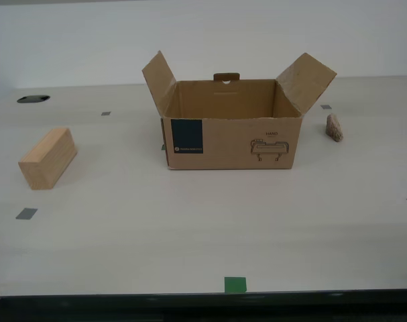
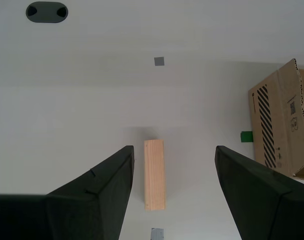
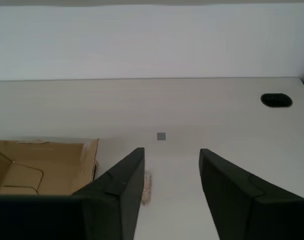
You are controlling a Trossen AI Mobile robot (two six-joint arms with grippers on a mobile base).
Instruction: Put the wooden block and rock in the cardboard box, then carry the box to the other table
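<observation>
Pale table [image 1: 190, 235] | 1 wooden block [image 1: 47, 158] | 1 rock [image 1: 334, 127] | 1 cardboard box [image 1: 230, 142]

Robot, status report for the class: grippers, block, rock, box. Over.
My second gripper open above wooden block. My first gripper open near rock. Cardboard box open, empty. Nothing blocking.

1 wooden block [image 1: 47, 158], 1 rock [image 1: 334, 127], 1 cardboard box [image 1: 231, 141].
</observation>
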